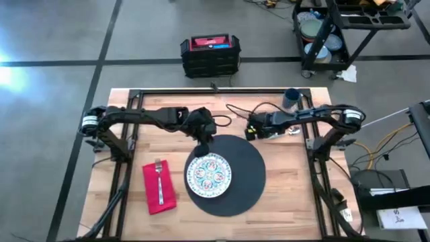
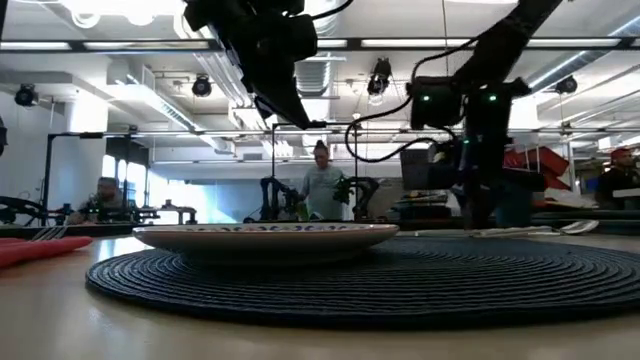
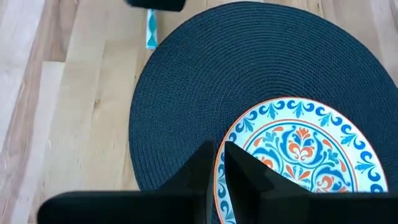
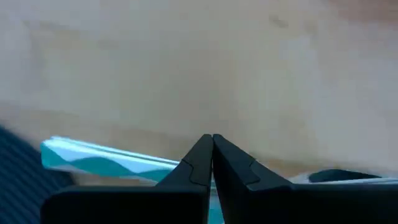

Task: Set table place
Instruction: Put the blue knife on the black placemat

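right gripper [image 1: 254, 129] clenched on a teal-handled utensil [image 4: 99, 160] at the mat's [image 1: 248, 176] far edge; thin grip, could slip. left gripper [image 3: 217, 163] clenched empty over plate [image 1: 209, 176], collision risk.

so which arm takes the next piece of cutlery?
Right, probably. Its end effector is down at the cutlery lying beyond the mat, fingers closed at a teal handle. The left end effector hangs over the plate.

A patterned plate [image 1: 209, 175] lies on a dark round mat [image 1: 245, 183], a fork [image 1: 159, 176] on the red napkin [image 1: 158, 187] beside it, a blue cup [image 1: 291, 99] at the table's [image 1: 289, 202] far edge.
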### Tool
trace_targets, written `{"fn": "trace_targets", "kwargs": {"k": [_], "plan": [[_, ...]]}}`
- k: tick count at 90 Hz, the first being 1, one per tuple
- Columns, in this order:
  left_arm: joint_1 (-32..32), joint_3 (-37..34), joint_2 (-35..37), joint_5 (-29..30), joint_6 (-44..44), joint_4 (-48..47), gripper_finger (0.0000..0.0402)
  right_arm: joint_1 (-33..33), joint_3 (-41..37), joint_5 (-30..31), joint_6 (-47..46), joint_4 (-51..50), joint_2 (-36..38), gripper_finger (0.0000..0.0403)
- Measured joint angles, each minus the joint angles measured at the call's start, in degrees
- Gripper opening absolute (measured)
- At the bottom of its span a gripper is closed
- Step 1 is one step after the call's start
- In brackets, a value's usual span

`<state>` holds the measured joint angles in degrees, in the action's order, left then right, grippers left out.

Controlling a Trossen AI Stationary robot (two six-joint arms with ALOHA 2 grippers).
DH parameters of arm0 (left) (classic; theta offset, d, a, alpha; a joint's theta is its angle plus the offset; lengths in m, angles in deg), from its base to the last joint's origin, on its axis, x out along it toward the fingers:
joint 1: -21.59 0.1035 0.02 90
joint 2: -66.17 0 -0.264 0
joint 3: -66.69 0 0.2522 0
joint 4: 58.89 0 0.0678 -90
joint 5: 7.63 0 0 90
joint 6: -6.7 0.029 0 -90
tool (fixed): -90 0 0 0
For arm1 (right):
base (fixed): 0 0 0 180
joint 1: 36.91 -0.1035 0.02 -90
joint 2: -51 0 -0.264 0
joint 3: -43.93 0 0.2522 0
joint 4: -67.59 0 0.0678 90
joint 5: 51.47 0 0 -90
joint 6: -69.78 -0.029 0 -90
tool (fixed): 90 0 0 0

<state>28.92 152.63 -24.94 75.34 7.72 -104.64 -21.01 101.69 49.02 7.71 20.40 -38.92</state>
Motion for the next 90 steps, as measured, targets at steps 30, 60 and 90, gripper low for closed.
{"fn": "trace_targets", "kwargs": {"k": [30, 60, 90], "plan": [[0.0, 0.0, 0.0, 0.0, 0.2, 0.3, 0.0023, -5.5, -4.6, 3.8, -9.0, -1.5, 7.3, 0.0000], [0.0, -1.7, 0.0, -2.7, 3.0, 0.5, 0.0021, -10.0, -2.1, 7.1, -10.2, -2.4, 12.6, 0.0000], [2.2, -12.8, -0.7, -1.8, 7.5, 10.9, 0.0020, -15.0, -2.0, 8.0, -14.6, -1.9, 12.5, 0.0000]]}}
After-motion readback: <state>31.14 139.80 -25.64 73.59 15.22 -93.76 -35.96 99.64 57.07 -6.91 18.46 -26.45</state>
